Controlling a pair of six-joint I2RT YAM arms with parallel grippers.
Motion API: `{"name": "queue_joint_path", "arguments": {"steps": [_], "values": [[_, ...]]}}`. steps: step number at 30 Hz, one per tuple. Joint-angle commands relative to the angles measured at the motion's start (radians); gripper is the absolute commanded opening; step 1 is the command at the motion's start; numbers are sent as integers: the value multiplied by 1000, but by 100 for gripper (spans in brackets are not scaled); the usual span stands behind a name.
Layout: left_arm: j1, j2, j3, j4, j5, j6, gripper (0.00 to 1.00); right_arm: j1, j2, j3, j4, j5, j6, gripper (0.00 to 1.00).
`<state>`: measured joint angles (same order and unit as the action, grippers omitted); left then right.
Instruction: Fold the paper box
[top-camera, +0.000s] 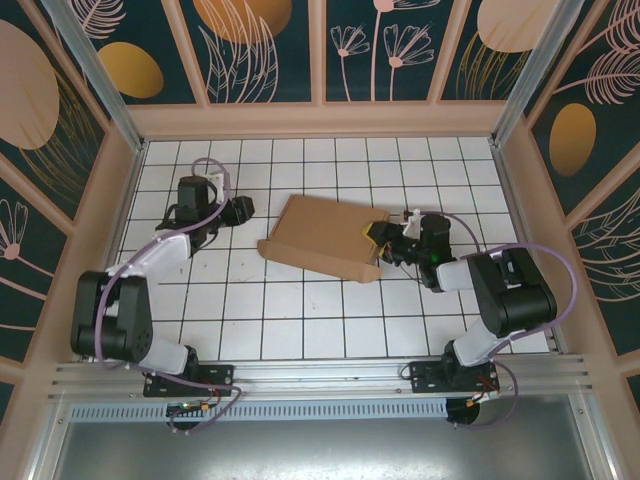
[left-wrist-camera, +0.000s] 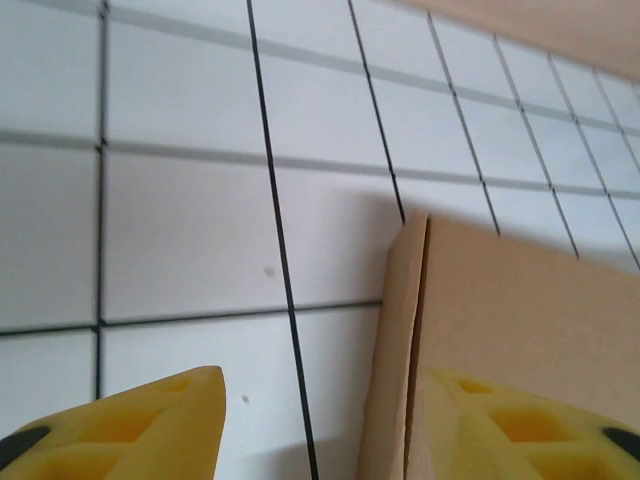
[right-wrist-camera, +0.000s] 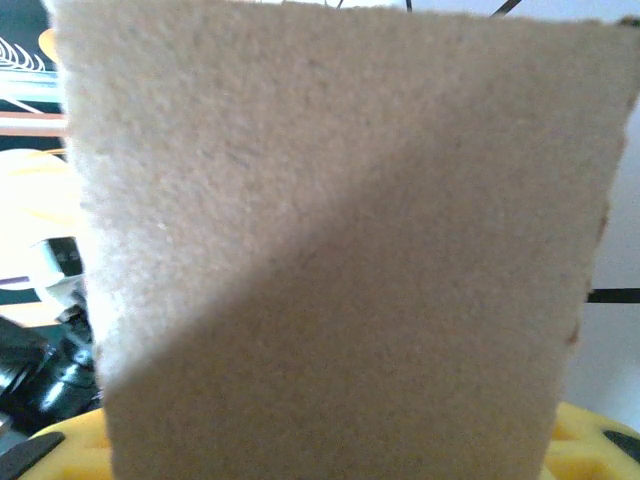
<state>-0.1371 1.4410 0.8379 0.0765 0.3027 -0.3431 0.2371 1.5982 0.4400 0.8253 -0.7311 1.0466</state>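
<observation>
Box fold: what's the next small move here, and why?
Probably swing the right gripper inward to fold the right flap over the paper box. That flap stands between its jaws; I can't tell if it is clamped. The left gripper has open jaws by the box's left edge, holding nothing.

No lettering, label, brand, number or sign can be read here: none on the paper box of plain brown corrugated cardboard (top-camera: 320, 240), none on the white, black-gridded bench (top-camera: 300, 310), and none on the dark wall panels painted with leaves and flowers (top-camera: 260, 50).
</observation>
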Motion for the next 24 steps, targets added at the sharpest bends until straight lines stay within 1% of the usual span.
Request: {"name": "queue_joint_path", "arguments": {"steps": [1,3,7,9,13,15,18,21,23,24], "values": [[-6,-69,-32,51,-97,56,55,-7,-22,20,-81,19,-44,49],[-47,-101,-54,80,-43,141,55,-5,-21,24,-94,17,-49,49],[-259,-154,-79,48,-114,424,56,-5,-18,25,-89,-8,-38,49],[-321,-185,-119,69,-123,515,56,-3,-17,25,-81,-18,-31,49],[-377,-240,-208,131,-71,669,58,-1,-10,30,-63,-41,-19,49],[-408,-230,-220,118,-65,742,59,5,-1,35,-56,-53,-12,49],[-451,-180,-205,75,-48,809,59,16,9,41,-32,-64,6,49],[-499,-125,-193,59,-87,879,60,26,18,49,-20,-65,18,49],[-516,-85,-185,66,-132,907,60,29,23,54,-9,-70,31,49],[-521,-69,-183,67,-136,923,61,32,25,54,2,-74,41,49]]}}
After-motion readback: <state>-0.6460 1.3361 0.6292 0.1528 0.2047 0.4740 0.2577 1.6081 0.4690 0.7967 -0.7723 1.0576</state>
